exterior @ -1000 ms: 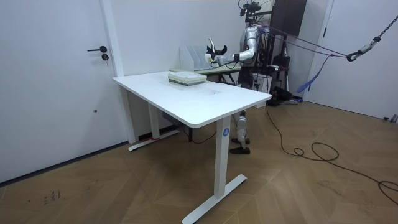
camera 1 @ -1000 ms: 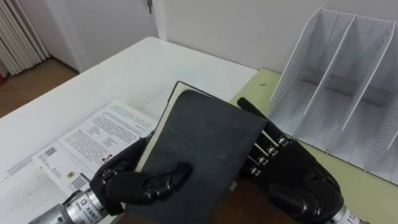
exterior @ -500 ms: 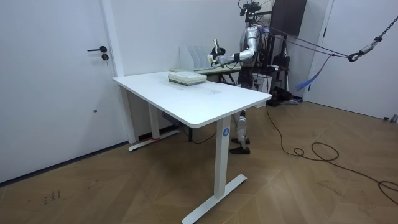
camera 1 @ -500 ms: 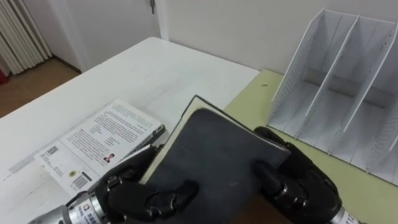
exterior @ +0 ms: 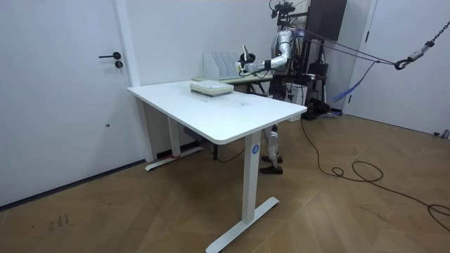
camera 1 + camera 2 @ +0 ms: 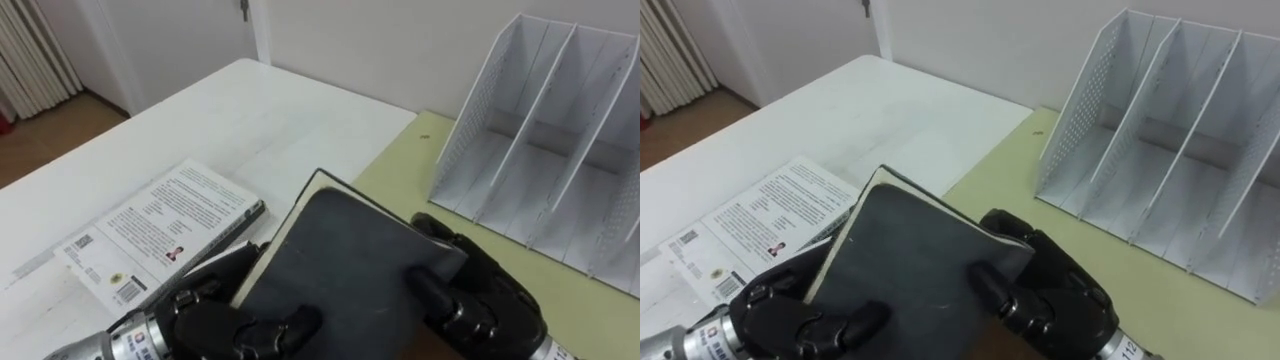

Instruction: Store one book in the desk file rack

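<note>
I hold the dark book [image 6: 345,260] above the table [image 6: 220,110], left hand [image 6: 235,325] and right hand [image 6: 480,310] both curled round its lower edges, seemingly to pass it from the left hand to the right.

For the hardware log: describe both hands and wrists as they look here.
The left hand and right hand are glossy black, with chunky segmented fingers. Each wrist ends in a silver metal cuff bearing small print. In the room view the arms look silver-grey.
</note>
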Tool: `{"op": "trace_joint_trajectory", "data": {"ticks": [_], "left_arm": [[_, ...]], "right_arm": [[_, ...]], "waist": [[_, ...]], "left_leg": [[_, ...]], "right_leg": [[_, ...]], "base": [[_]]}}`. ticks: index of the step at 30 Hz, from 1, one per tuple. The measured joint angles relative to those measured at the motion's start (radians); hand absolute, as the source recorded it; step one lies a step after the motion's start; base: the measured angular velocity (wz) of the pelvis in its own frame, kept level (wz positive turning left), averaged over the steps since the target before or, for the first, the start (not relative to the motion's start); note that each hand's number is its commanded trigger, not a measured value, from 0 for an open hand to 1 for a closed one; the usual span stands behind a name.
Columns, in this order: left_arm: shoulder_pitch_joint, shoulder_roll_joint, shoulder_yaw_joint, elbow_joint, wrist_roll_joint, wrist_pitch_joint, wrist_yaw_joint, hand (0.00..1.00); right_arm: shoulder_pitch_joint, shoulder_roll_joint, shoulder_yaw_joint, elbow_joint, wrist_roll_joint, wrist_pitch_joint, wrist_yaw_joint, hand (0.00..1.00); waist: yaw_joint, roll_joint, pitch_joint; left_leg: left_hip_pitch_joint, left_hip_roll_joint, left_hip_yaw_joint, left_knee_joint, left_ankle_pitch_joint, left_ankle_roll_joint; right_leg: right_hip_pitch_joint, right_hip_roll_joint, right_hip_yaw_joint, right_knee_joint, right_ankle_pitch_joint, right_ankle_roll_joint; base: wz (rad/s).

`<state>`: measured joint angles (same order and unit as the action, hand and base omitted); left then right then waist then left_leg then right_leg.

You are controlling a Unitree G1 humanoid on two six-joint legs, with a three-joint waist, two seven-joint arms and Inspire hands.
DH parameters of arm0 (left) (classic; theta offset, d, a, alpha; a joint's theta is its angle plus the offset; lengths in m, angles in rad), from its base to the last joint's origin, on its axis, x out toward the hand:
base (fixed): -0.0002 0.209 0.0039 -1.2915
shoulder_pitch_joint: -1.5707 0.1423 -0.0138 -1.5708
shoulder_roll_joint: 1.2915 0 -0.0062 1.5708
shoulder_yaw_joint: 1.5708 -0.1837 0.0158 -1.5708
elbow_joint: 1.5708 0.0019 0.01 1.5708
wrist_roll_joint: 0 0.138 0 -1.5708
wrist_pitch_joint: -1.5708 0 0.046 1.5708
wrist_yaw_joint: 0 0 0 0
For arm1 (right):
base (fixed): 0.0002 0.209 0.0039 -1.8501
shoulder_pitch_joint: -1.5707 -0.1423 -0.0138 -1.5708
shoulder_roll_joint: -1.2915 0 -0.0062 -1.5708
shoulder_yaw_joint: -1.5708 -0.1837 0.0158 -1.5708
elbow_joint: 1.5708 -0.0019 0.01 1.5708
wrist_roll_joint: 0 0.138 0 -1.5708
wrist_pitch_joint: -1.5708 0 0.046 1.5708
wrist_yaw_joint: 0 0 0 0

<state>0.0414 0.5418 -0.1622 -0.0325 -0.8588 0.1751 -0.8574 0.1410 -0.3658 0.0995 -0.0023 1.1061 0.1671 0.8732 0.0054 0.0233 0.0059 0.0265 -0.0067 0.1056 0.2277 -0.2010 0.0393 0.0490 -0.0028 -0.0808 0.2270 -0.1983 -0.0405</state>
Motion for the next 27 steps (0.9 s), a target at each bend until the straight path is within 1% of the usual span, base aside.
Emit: {"op": "trace_joint_trajectory", "data": {"ticks": [3, 4, 5, 6, 7, 10, 12, 14, 18, 20, 24, 26, 27], "left_arm": [[0.000, 0.000, 0.000, 0.000, 0.021, 0.000, 0.000, 1.00], [0.000, 0.002, 0.001, 0.000, 0.029, 0.000, 0.000, 0.56], [0.000, 0.003, 0.001, 0.000, 0.034, 0.000, -0.002, 0.25], [0.000, 0.003, 0.001, 0.000, 0.035, 0.000, -0.002, 0.02], [0.000, 0.003, 0.001, 0.000, 0.042, 0.000, -0.002, 0.00], [0.000, 0.003, 0.002, 0.003, 0.063, -0.002, 0.005, 0.00], [0.000, 0.002, 0.005, 0.005, 0.066, -0.013, 0.025, 0.00], [0.000, 0.003, 0.022, 0.032, 0.066, -0.024, 0.046, 0.00], [0.010, 0.003, 0.051, 0.070, 0.067, -0.025, 0.071, 0.00], [0.018, 0.003, 0.058, 0.073, 0.070, -0.027, 0.083, 0.00], [0.038, -0.004, 0.060, 0.077, 0.117, -0.031, 0.091, 0.00], [0.057, -0.010, 0.059, 0.129, 0.129, -0.033, 0.102, 0.00], [0.060, -0.013, 0.058, 0.145, 0.129, -0.033, 0.109, 0.00]], "right_arm": [[0.000, 0.000, -0.001, 0.009, -0.011, -0.004, 0.005, 1.00], [0.002, 0.000, 0.000, 0.015, -0.014, -0.004, 0.010, 1.00], [0.004, 0.000, 0.000, 0.017, -0.015, -0.004, 0.013, 1.00], [0.003, 0.000, 0.000, 0.018, -0.017, -0.005, 0.015, 1.00], [0.003, 0.000, 0.000, 0.023, -0.019, -0.007, 0.019, 1.00], [0.009, -0.002, 0.000, 0.028, -0.023, -0.007, 0.018, 1.00], [0.015, -0.011, 0.000, 0.035, -0.031, -0.007, 0.016, 1.00], [0.027, -0.030, 0.000, 0.036, -0.053, -0.003, 0.012, 1.00], [0.034, -0.051, -0.021, 0.034, -0.074, -0.003, -0.014, 1.00], [0.033, -0.066, -0.055, 0.028, -0.100, -0.003, -0.041, 1.00], [0.033, -0.071, -0.090, -0.006, -0.152, -0.005, -0.094, 1.00], [0.022, -0.071, -0.106, -0.043, -0.175, -0.005, -0.151, 1.00], [0.016, -0.071, -0.111, -0.049, -0.175, -0.005, -0.163, 1.00]], "waist": [[0.000, 0.000, 0.0001], [0.000, 0.000, 0.0001], [0.000, 0.000, 0.0000], [0.001, 0.000, -0.0002], [0.003, 0.000, -0.0001], [0.005, 0.003, 0.0008], [0.006, 0.004, 0.0007], [0.005, 0.006, 0.0018], [-0.002, 0.001, 0.0044], [-0.004, -0.003, 0.0059], [-0.006, -0.008, 0.0074], [-0.028, -0.010, 0.0068], [-0.033, -0.010, 0.0068]], "left_leg": [[-0.003, 0.002, 0.000, 0.009, -0.005, -0.001], [-0.006, 0.005, 0.001, 0.015, -0.009, -0.002], [-0.012, 0.006, 0.002, 0.021, -0.011, -0.002], [-0.016, 0.007, 0.003, 0.027, -0.013, -0.002], [-0.021, 0.009, 0.005, 0.031, -0.013, -0.002], [-0.017, 0.010, 0.013, 0.029, -0.013, -0.002], [-0.013, 0.011, 0.021, 0.027, -0.013, -0.002], [-0.011, 0.011, 0.023, 0.025, -0.013, -0.002], [-0.003, 0.011, 0.023, 0.012, -0.013, -0.002], [-0.003, 0.010, 0.026, 0.012, -0.013, -0.002], [-0.002, 0.010, 0.027, 0.009, -0.013, -0.003], [0.002, 0.010, 0.028, 0.009, -0.012, -0.002], [0.003, 0.010, 0.029, 0.009, -0.012, -0.003]], "right_leg": [[0.000, 0.002, 0.000, 0.002, 0.000, 0.000], [-0.001, 0.004, 0.000, 0.004, 0.000, 0.000], [-0.005, 0.005, 0.000, 0.007, 0.000, 0.000], [-0.011, 0.005, 0.000, 0.011, 0.000, 0.000], [-0.015, 0.006, 0.000, 0.012, 0.000, -0.001], [-0.014, 0.006, 0.001, 0.013, 0.001, -0.002], [-0.012, 0.006, 0.002, 0.014, 0.001, -0.002], [-0.010, 0.004, -0.002, 0.014, 0.001, -0.002], [-0.004, 0.005, 0.001, 0.009, 0.000, -0.002], [-0.014, 0.005, 0.005, 0.009, 0.000, -0.002], [-0.016, 0.005, 0.005, 0.007, -0.001, -0.002], [-0.014, 0.005, 0.002, 0.006, -0.001, -0.002], [-0.014, 0.005, 0.001, 0.005, -0.001, -0.002]], "base": [[0.00], [0.00], [0.00], [-0.05], [-0.05], [-0.04], [-0.06], [0.00], [0.00], [-0.04], [-0.01], [0.00], [-0.05]]}}
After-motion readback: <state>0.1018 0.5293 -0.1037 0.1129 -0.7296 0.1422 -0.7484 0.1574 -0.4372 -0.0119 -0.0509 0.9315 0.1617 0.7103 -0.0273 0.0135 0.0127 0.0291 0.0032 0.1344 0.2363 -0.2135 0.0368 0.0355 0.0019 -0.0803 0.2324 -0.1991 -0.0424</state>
